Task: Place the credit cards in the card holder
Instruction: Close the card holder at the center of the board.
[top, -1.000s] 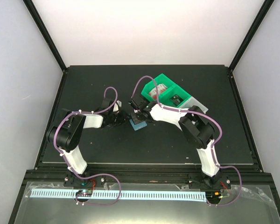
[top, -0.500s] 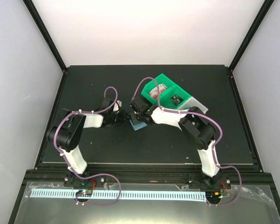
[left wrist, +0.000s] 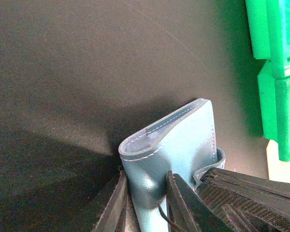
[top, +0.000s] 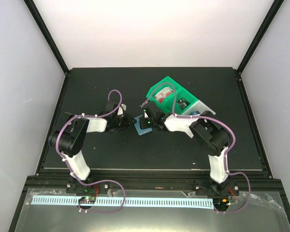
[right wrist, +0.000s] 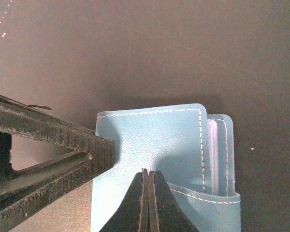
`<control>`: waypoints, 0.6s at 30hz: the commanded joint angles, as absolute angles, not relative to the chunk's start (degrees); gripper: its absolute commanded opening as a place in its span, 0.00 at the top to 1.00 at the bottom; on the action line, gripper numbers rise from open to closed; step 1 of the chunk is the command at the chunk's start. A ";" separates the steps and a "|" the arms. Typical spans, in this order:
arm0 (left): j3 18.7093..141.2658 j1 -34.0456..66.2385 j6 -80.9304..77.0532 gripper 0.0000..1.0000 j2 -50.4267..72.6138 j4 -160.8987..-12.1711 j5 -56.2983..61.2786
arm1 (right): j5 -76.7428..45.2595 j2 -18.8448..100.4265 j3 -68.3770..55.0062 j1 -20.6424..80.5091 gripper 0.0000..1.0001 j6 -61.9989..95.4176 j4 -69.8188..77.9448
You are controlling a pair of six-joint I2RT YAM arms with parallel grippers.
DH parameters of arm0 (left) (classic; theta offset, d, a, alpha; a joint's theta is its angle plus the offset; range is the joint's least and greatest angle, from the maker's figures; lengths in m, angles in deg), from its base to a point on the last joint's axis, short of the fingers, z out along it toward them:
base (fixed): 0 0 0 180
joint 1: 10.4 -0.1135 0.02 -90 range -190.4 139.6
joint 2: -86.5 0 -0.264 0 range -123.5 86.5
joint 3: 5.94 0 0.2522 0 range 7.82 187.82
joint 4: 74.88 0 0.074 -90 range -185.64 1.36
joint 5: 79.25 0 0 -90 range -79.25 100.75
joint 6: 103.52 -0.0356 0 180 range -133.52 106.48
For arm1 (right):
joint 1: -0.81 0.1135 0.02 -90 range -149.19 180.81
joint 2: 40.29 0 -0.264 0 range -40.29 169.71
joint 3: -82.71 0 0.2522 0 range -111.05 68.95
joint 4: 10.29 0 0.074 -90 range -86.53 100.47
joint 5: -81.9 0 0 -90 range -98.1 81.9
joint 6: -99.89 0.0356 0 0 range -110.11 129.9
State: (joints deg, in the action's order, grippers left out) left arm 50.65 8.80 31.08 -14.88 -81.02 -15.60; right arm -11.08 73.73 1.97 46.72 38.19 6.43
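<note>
The card holder (left wrist: 183, 140) is a teal-blue wallet lying folded on the black mat. My left gripper (left wrist: 146, 178) is part open around its folded spine end, one finger on each side. My right gripper (right wrist: 146, 173) is shut, with its closed tips resting on the top cover of the card holder (right wrist: 154, 137) and holding nothing. A pale clear pocket edge (right wrist: 212, 154) shows between the covers at the open side. The credit cards are hidden. From above, the two grippers (top: 129, 124) (top: 144, 123) meet over the card holder (top: 139, 130) at mid-table.
A green plastic bin (top: 170, 87) stands just behind the right gripper, with a white bin (top: 203, 107) beside it. The green bin (left wrist: 275, 72) also fills the left wrist view's right edge. Black mat (top: 101, 87) surrounds the wallet.
My right gripper has turned a little over the wallet, and its tips now lie on the cover. The left gripper and the wallet have stayed put.
</note>
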 commanded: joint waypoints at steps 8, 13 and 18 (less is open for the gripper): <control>48.42 9.45 30.33 0.75 -19.66 -89.30 -12.94 | -23.37 77.42 10.21 45.09 0.99 41.55 13.22; 48.05 9.55 30.22 0.75 -19.38 -88.93 -13.61 | -29.00 74.26 8.23 41.63 0.99 42.38 10.19; 47.42 9.55 30.05 0.71 -18.56 -88.64 -14.25 | -37.85 75.05 6.09 39.65 0.99 44.48 7.24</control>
